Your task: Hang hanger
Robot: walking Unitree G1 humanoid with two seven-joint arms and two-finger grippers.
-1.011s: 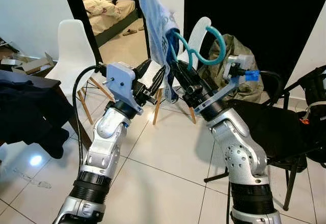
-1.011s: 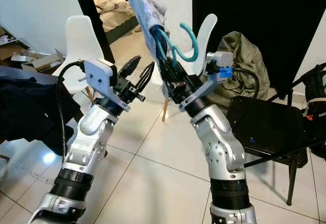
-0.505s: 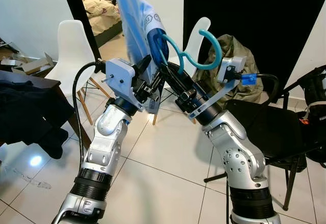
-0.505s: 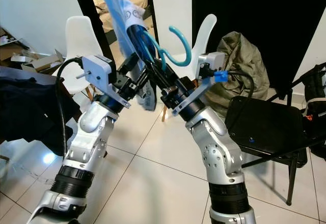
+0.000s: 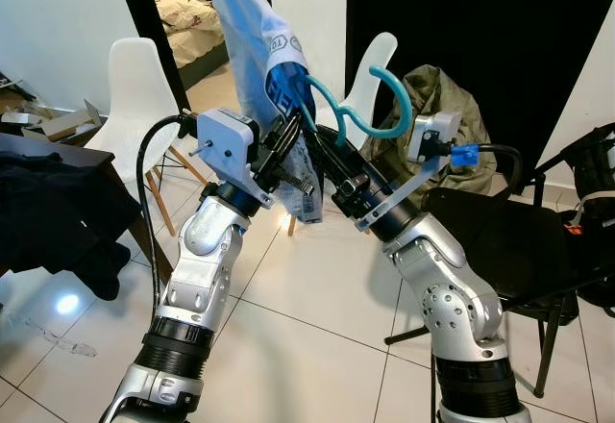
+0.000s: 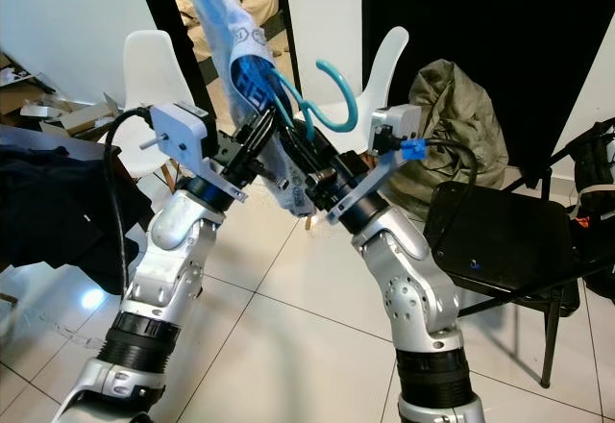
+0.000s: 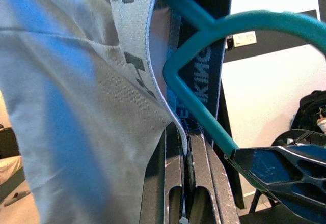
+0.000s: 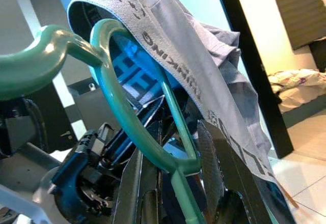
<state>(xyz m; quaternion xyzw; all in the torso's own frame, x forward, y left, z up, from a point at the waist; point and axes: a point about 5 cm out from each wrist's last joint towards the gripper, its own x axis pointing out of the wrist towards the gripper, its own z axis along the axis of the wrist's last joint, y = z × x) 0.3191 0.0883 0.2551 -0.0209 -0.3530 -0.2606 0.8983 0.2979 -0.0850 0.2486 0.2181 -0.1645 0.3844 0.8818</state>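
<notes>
Tiled room, white chair (image 5: 135, 87) at left; left gripper (image 5: 284, 144) fingers pinch blue garment (image 5: 258, 29), right gripper (image 5: 325, 150) fingers clamp teal hanger (image 5: 370, 106) mid-air; risk: waistband slides off hanger as arms separate

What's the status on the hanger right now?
Right pincer shut on teal hanger. Left pincer shut on pale blue garment draped over hanger. Both raised, not hung. White chairs ahead.
</notes>
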